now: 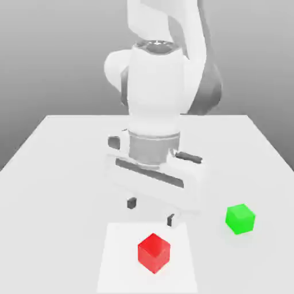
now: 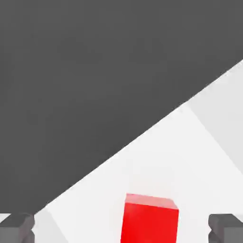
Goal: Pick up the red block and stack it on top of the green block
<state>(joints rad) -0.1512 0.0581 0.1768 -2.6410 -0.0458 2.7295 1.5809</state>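
The red block (image 1: 154,252) rests on the white table near its front edge, on a brighter patch. The green block (image 1: 240,219) sits apart from it, toward the exterior view's right. My gripper (image 1: 151,211) hangs above and just behind the red block, open, with its two dark fingertips (image 1: 132,202) spread wide and nothing between them. In the hand view the red block (image 2: 150,220) lies between the two fingertips (image 2: 16,227), untouched, and my gripper (image 2: 123,228) stands open around that gap.
The white table (image 1: 57,172) spreads to both sides. A brighter rectangular patch (image 1: 120,258) marks the front middle. In the hand view the table's edge runs diagonally against dark ground (image 2: 71,71).
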